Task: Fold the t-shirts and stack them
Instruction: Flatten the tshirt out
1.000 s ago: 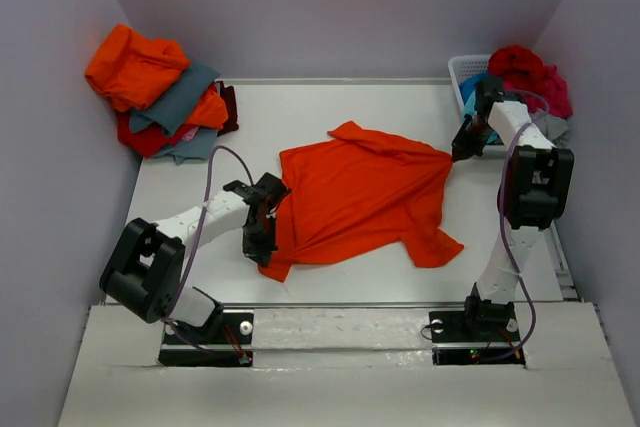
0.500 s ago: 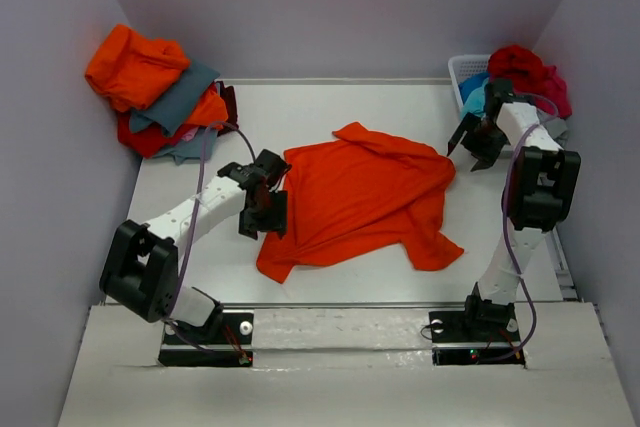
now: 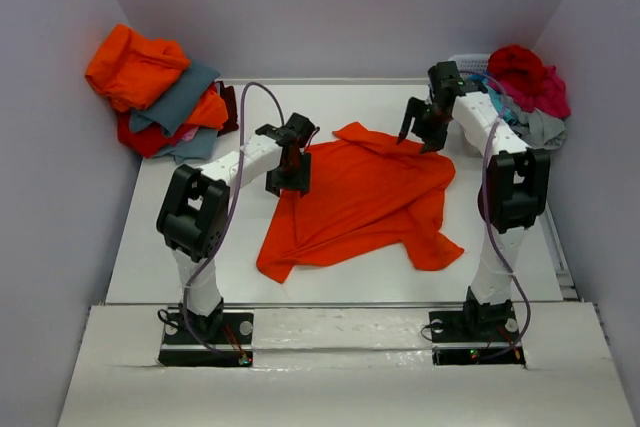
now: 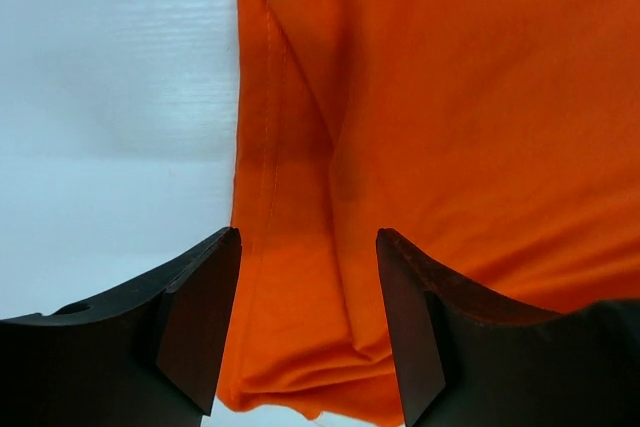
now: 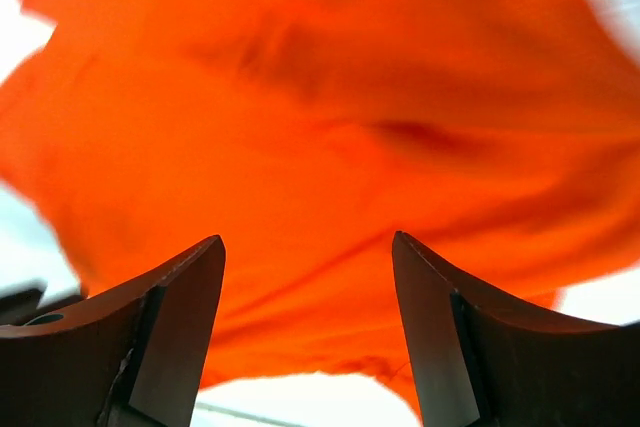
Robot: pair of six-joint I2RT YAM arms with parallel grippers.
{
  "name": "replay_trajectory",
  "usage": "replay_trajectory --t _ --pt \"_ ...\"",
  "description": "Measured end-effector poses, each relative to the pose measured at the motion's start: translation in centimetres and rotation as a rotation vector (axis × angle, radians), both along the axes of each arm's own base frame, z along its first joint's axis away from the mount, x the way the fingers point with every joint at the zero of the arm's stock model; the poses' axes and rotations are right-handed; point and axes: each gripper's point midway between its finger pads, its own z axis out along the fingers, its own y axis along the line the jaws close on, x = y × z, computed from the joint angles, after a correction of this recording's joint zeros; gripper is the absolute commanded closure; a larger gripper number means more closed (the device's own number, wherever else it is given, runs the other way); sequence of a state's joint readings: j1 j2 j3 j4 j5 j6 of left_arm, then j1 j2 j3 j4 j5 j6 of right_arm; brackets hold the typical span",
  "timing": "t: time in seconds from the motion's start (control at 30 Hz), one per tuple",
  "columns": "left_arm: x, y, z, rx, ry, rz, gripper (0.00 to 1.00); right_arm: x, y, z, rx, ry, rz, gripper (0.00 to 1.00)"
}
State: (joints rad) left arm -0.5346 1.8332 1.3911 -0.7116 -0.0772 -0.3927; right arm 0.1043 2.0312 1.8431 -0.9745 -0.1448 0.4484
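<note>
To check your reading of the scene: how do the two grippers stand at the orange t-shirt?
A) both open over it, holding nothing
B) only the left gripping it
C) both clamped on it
A: the left gripper and right gripper both stand open over the orange t-shirt, pinching nothing.

**Table** (image 3: 229, 268): bears all the items listed.

1. **Spread t-shirt** (image 3: 360, 202): lies at the table's centre, with corners reaching toward 5 and 7 o'clock.
2. **Pile of t-shirts** (image 3: 160, 97): at 10 o'clock, on the far left corner, stacked one on another and well apart from item 1.
3. **Basket** (image 3: 462, 64): at 2 o'clock, on the far right corner.
4. **Heap of t-shirts** (image 3: 525, 82): in the basket, spilling over its 3 o'clock side.
5. **Left gripper** (image 3: 292, 175): over item 1's 10 o'clock edge.
6. **Right gripper** (image 3: 420, 139): over item 1's 1 o'clock edge, between it and the basket.
</note>
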Motion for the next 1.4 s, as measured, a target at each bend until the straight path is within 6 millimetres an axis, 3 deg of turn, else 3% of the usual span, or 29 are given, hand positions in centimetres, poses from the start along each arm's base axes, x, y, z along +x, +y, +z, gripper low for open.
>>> replay_trajectory --t 0.1,0.17,0.3,0.4,0.73,0.87,1.13,1.4 --pt "1.0 -0.4 -1.2 0.019 0.014 -0.003 0.33 -1.2 3.4 -0.1 0.036 0.019 0.079 0.41" --pt "1.9 -0.9 -1.5 0.019 0.01 -0.005 0.33 -1.7 4.5 -0.2 0.054 0.03 0.106 0.56" --pt "3.2 -1.5 -0.9 -0.004 -0.015 0.0 0.33 -1.8 4.5 -0.6 0.071 0.044 0.109 0.76" --pt "4.0 -2.2 0.1 -0.028 -0.04 -0.003 0.33 -1.8 4.4 -1.8 0.075 0.071 0.103 0.81" --pt "4.2 -2.3 0.6 -0.043 -0.039 -0.002 0.33 -1.3 4.5 -9.0 0.072 0.214 0.103 0.82" --pt "4.7 -1.3 -0.3 -0.033 -0.022 0.025 0.33 -1.5 4.6 -9.5 0.073 0.227 0.104 0.82" --pt "7.0 3.7 -3.6 -0.03 0.046 0.161 0.34 -1.5 4.5 -9.6 0.066 0.224 0.112 0.82" --pt "7.8 2.5 -4.3 -0.119 0.066 0.125 0.41 -1.4 4.3 -9.6 0.058 0.222 0.118 0.82"
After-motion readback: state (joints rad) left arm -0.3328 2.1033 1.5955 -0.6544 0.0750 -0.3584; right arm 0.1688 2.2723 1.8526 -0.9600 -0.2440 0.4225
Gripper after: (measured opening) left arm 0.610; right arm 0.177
